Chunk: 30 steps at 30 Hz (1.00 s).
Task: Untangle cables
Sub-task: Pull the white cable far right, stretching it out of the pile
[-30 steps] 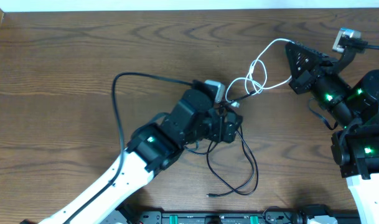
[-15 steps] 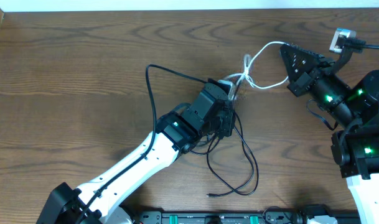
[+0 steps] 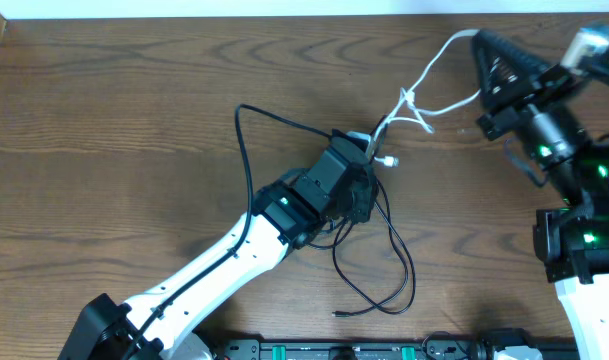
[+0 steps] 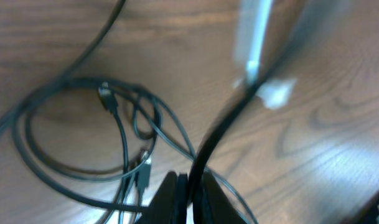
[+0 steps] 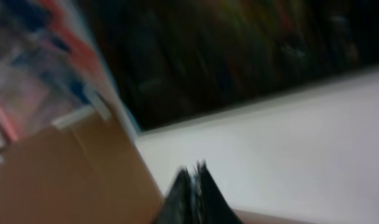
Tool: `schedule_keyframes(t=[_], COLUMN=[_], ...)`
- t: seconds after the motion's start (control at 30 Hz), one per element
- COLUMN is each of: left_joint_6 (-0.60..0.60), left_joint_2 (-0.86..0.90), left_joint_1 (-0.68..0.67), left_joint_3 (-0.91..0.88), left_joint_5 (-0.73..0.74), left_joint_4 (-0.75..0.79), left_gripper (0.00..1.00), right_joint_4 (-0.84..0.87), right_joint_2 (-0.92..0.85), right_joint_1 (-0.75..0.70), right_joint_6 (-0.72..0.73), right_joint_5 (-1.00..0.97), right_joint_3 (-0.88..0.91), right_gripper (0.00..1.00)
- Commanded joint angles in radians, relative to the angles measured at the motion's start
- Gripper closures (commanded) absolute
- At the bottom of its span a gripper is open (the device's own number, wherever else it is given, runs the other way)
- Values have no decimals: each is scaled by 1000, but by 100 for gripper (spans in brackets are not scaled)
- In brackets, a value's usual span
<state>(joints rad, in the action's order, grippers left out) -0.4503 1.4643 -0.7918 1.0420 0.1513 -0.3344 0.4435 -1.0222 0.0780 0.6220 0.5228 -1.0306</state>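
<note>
Operator: Cords first. Where do we find them?

Observer: We see the black cords [image 3: 412, 278] lying in loose loops on the bench [image 3: 104, 120]. They sit near its middle, just beside and partly under our left arm [image 3: 234, 250], with one small plug end [image 3: 337, 314] toward the front. The white cord [image 3: 434, 60] runs from a knot [image 3: 411, 102] beyond that arm, up and to the right.

Operator: What do our left fingers have?

Observer: In the left wrist view our left fingers [image 4: 167, 202] are pressed together on one black cord [image 4: 215, 132], which rises out from between them. Behind it more black loops rest flat on the bench. A blurred white plug [image 4: 276, 93] shows close to the held strand.

Operator: And the right side?

Observer: Our right fingers [image 3: 492, 44] are closed toward the far right of the bench. The white cord ends at their tips and stretches between them and the knot. The right wrist view is too blurred to show the cord, and there we only make out the two tips squeezed together.
</note>
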Motion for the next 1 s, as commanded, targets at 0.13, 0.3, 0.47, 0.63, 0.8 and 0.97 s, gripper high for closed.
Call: schedule_keyframes(t=[0.13, 0.3, 0.47, 0.63, 0.8, 0.97], left_joint_6=[5, 5, 3, -23, -26, -26], left_joint_2=[8, 17, 19, 19, 19, 19], left_joint_1=[-50, -50, -50, -50, -50, -50], left_joint_3=[0, 0, 0, 0, 0, 0], left_joint_5=[-92, -165, -217, -216, -220, -344], left_joint_4=[-79, -129, -132, -130, -133, -179], left_gripper=[92, 93, 92, 93, 92, 92], right_joint_4=[124, -68, -145, -154, -87, 98], right_joint_2=[8, 6, 2, -14, -39, -74], right_joint_1=[-82, -107, -107, -107, -108, -119], right_joint_6=[-113, -400, -571, -762, -1001, -1336], right_joint_5=[-316, -646, -919, -982, -1157, -1306], right_joint_3=[-84, -174, -198, -198, -198, -198], right_gripper=[99, 99, 99, 99, 99, 99])
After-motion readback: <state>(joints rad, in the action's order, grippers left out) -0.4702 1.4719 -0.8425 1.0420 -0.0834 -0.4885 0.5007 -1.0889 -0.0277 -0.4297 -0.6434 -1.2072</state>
